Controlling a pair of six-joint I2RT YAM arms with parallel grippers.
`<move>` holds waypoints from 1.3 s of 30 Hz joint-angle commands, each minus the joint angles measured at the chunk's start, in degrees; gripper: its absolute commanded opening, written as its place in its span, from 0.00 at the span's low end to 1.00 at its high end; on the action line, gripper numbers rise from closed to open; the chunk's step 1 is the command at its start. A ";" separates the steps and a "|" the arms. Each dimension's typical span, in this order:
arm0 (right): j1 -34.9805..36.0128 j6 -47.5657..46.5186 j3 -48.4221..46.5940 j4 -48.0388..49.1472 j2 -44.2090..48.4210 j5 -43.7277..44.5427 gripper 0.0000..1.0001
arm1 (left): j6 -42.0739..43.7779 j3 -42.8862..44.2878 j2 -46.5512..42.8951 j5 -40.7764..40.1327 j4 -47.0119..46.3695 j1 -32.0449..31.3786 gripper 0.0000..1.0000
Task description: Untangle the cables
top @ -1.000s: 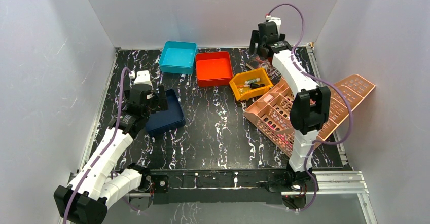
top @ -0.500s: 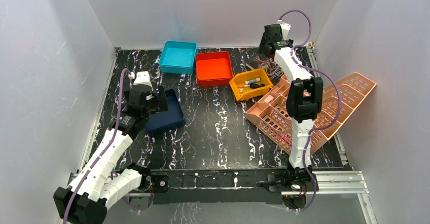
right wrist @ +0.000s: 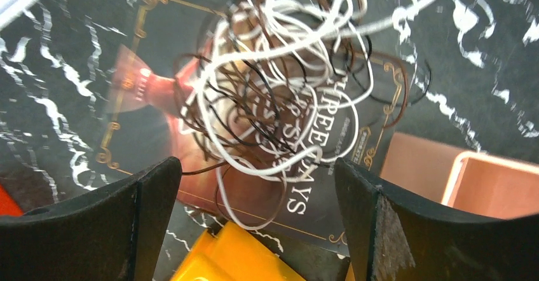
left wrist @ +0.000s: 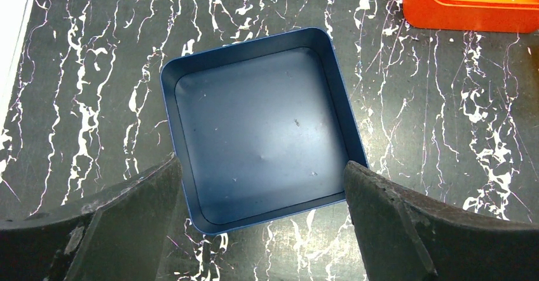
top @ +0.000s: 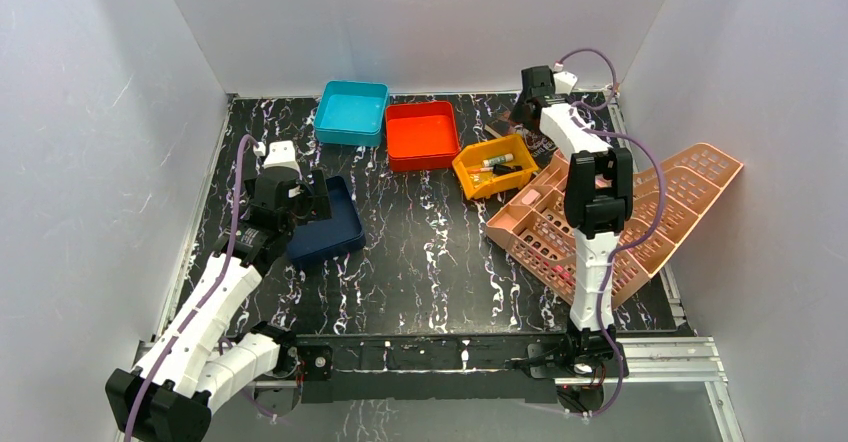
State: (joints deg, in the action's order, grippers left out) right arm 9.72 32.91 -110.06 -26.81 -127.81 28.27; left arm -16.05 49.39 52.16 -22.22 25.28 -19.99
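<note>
table [top: 430, 262]: black marbled | left gripper [left wrist: 260, 163]: jaws wide, empty, over navy tray [left wrist: 254, 128] near left edge | right gripper [right wrist: 254, 163]: jaws wide, empty, hovers above book [right wrist: 146, 103] at far right corner | cables [right wrist: 279, 77]: white and dark loops knotted on book | step: approach, nothing gripped | next: likely descend, pinch one outer loop, not the clump

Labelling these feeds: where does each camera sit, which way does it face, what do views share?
Top: above and behind the arm bases, looking down over the table; both arms show, with left gripper and right gripper.
Left wrist: looks straight down into the blue tray; open left fingers below.
Right wrist: looks down at the cables on a book; open right fingers below.
Shared: top and left wrist, the blue tray; top and right wrist, the yellow bin.
</note>
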 commanded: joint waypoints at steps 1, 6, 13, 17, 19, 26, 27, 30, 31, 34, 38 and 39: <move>-1.19 6.23 2.91 2.85 2.22 3.09 0.98 | 0.15 -0.12 -1.15 0.05 -0.49 0.30 0.98; -0.64 8.04 8.90 9.37 3.87 5.96 0.97 | 0.23 -0.07 -1.24 0.14 -0.50 0.26 0.98; 1.77 6.14 10.61 15.96 2.41 13.04 0.97 | 0.32 0.10 -1.91 0.29 -0.62 0.26 0.98; 3.19 5.84 8.83 16.22 0.23 17.12 0.91 | 0.30 -0.08 -2.76 1.03 -1.00 0.29 0.98; 3.75 5.77 8.12 16.64 -0.71 18.22 0.85 | 0.32 -0.09 -2.71 1.71 -1.08 0.30 0.98; 4.23 5.60 8.83 17.67 -1.96 18.47 0.57 | 0.32 -0.23 -2.61 2.31 -1.11 0.29 0.98; 4.30 5.32 10.20 18.45 -1.47 18.45 0.53 | 0.32 -0.21 -2.54 2.01 -1.18 0.30 0.98; 4.50 4.12 13.80 21.82 0.74 18.25 0.36 | 0.41 -0.16 -2.30 1.83 -1.20 0.29 0.98; 4.56 3.68 14.94 22.87 1.43 18.15 0.31 | 0.41 -0.17 -2.13 1.95 -1.18 0.29 0.98; 4.87 2.42 17.44 25.06 3.40 18.89 0.21 | 0.50 -0.06 -2.04 2.25 -1.19 0.29 0.98; 5.56 -0.36 19.63 28.00 6.34 20.37 0.11 | 0.50 -0.19 -2.15 2.18 -1.19 0.26 0.98; 5.75 -1.16 19.96 28.69 7.18 20.86 0.10 | 0.50 -0.15 -2.15 2.22 -1.20 0.24 0.98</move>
State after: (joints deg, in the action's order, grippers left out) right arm 14.79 35.55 -91.70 -2.35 -125.93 45.52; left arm -16.03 49.30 50.57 -20.32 24.82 -19.99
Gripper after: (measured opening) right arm 0.128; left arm 0.983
